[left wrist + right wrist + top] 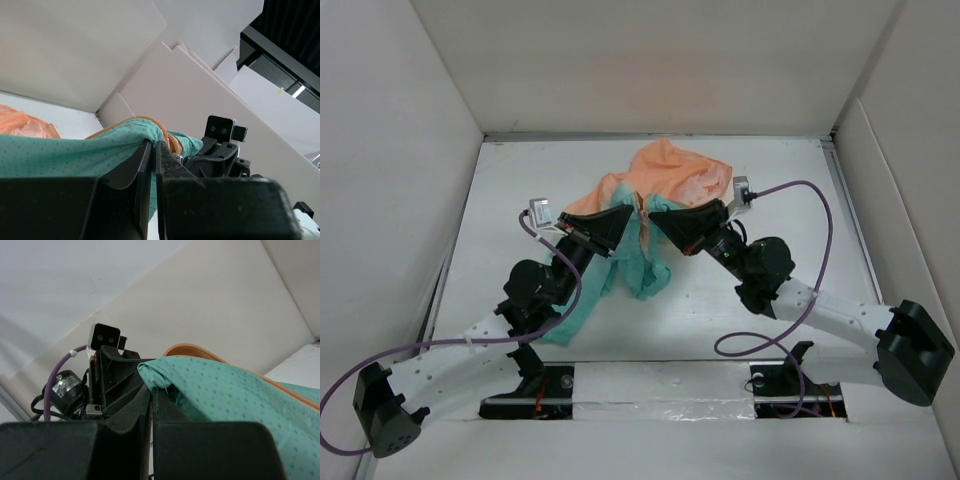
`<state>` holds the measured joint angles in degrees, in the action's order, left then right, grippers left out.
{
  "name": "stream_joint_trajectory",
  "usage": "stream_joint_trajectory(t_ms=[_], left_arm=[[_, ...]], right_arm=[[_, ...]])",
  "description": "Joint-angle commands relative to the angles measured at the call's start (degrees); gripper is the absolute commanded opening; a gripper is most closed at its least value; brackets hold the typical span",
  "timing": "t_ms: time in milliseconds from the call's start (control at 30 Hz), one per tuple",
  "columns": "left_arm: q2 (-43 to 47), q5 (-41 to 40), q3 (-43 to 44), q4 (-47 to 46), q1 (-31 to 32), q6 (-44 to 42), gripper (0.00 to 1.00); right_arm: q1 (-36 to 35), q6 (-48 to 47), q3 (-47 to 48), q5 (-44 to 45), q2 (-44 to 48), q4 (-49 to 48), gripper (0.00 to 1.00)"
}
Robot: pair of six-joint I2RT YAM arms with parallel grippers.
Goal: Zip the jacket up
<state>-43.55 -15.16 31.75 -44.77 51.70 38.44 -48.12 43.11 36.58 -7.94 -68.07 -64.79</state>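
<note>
The jacket (672, 175) lies crumpled mid-counter (510, 180), with the orange part far and the teal part near. The left pincer (632, 207) and the right pincer (650, 210) meet tip to tip over it, each clenched on thin, softly dotted teal cloth beside the ribbed orange zipper (142, 118).

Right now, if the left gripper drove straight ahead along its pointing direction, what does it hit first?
The left gripper is shut on the jacket at its teal edge by the zipper, so fabric first. Just past that fold, the right gripper faces it nearly tip to tip; gap unclear.
</note>
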Motion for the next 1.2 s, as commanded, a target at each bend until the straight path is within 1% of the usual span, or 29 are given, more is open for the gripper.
stream_joint_trajectory(t_ms=[0, 1033, 1167], left_arm=[[0.49, 1.09, -0.11, -4.62, 0.24, 0.41, 0.0], [1.45, 2.68, -2.13, -8.4, 0.24, 0.94, 0.0], [0.75, 3.99, -2.13, -8.92, 0.24, 1.2, 0.0]], right_arm=[[-0.66, -0.57, 0.6, 1.0, 0.57, -4.82, 0.0], [-0.66, 0.04, 0.43, 2.06, -0.04, -6.22, 0.0], [-0.66, 0.31, 0.69, 1.79, -0.39, -6.57, 0.0]])
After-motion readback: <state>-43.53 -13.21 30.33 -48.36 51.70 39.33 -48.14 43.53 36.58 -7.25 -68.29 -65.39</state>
